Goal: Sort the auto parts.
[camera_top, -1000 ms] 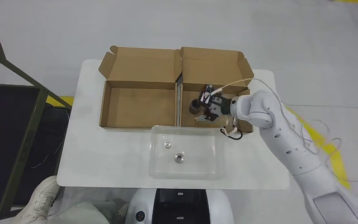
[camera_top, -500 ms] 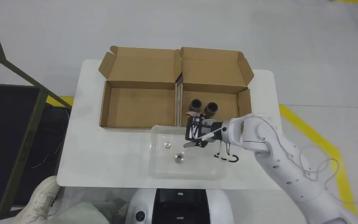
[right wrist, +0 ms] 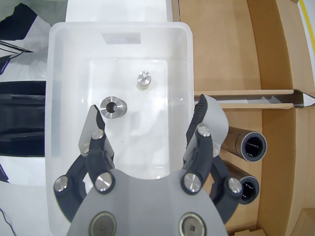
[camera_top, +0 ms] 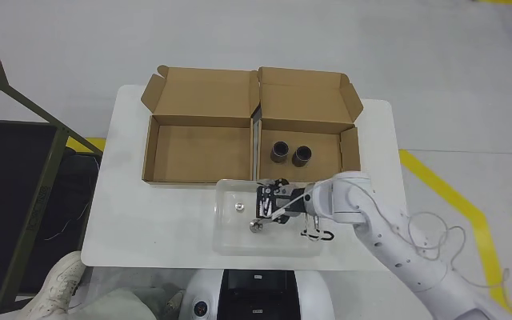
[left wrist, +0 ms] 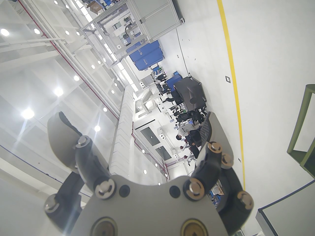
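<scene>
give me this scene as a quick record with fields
bin: clear bin, holding two silver parts
silver parts: hollow sleeve and small stud, apart
right box: right box holds two dark cylinders, side by side, open ends up
left box: left box beside it, lid open
right gripper: right gripper over the bin, fingers open, holding nothing
left gripper: left gripper fingers open, holding nothing

White table [camera_top: 120, 208], yellow floor line [left wrist: 232, 82], olive metal frame [left wrist: 300, 116]
</scene>
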Tool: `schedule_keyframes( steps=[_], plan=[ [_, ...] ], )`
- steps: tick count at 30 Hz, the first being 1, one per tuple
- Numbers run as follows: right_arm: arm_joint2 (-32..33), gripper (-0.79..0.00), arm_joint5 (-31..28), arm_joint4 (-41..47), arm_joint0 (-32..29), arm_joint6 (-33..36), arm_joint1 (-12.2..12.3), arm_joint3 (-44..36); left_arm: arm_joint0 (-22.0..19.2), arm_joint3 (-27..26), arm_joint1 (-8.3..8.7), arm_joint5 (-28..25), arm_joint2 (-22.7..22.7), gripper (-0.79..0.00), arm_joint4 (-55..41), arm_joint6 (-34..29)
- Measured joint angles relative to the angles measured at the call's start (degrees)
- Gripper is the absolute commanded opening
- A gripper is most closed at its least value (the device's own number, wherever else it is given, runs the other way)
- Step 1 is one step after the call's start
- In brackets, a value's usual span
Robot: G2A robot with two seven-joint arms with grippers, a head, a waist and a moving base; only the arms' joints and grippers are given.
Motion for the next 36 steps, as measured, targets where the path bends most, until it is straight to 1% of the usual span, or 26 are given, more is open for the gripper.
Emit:
schedule_keyframes(
  steps=[18, 28, 31, 36],
  plan=[
    [-4.81, -0.148, -0.74, -3.3, 0.33, 0.08, -0.81, 5.0, 0.0, 0.0, 0.0, 0.0, 0.0, 0.0, 0.0, 0.0],
    [-7.76, -0.197, -0.92, -4.28, 1.82, -1.01, -1.86, 8.23, 0.0, 0.0, 0.0, 0.0, 0.0, 0.0, 0.0, 0.0],
    [-8.74, -0.225, -0.92, -4.42, 2.7, -1.13, -2.33, 9.24, 0.0, 0.0, 0.0, 0.0, 0.0, 0.0, 0.0, 0.0],
    [-10.45, -0.342, -0.96, -4.37, 3.91, -1.26, -3.15, 10.89, 0.0, 0.0, 0.0, 0.0, 0.0, 0.0, 0.0, 0.0]
  ],
)
